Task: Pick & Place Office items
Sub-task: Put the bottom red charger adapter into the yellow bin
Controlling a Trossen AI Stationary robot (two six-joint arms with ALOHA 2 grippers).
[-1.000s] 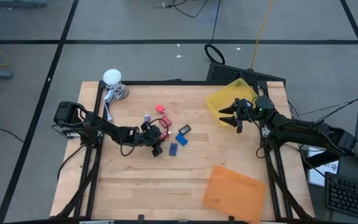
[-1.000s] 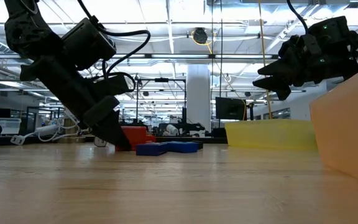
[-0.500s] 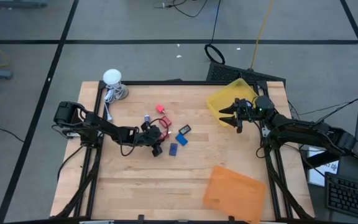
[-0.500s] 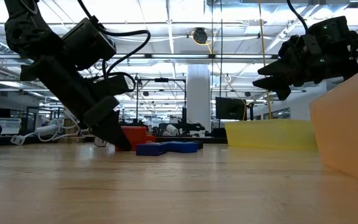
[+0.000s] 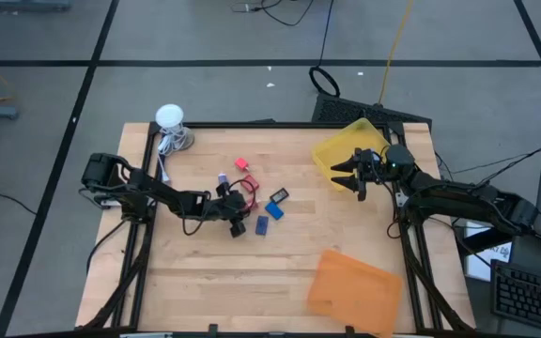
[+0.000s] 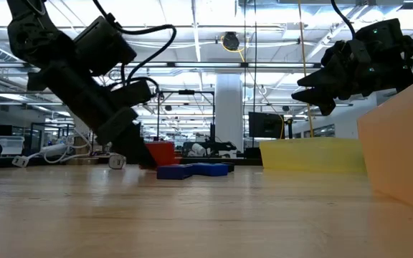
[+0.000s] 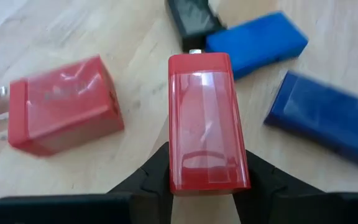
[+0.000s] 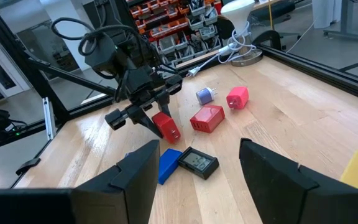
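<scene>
My left gripper (image 5: 239, 201) is at the middle of the table, shut on a red blocky piece (image 7: 207, 121). Around it lie a second red block (image 7: 64, 106), a pink piece (image 8: 237, 98), a light blue piece (image 8: 204, 95), two blue pieces (image 7: 257, 37) (image 7: 328, 118) and a black one (image 8: 197, 163), all flat on the wood. My right gripper (image 5: 339, 176) hovers open by the yellow tray (image 5: 346, 150) at the far right and holds nothing. My left gripper pinches the red block between its two fingers at the end nearest the wrist (image 7: 207, 177), one finger (image 7: 154, 177) on each long side. The fingers slant down from the table's left and lie along the block. The block (image 8: 166, 126) sits tilted, with its free end pointing away.
An orange tray (image 5: 355, 286) lies at the near right corner. A white ball-shaped object with a cord (image 5: 169, 117) stands at the far left corner. Bare wood spreads over the near left half of the table (image 5: 186, 282).
My left gripper has risen a little and shifted slightly toward the table's right, taking the red block with it. My right gripper has kept still.
</scene>
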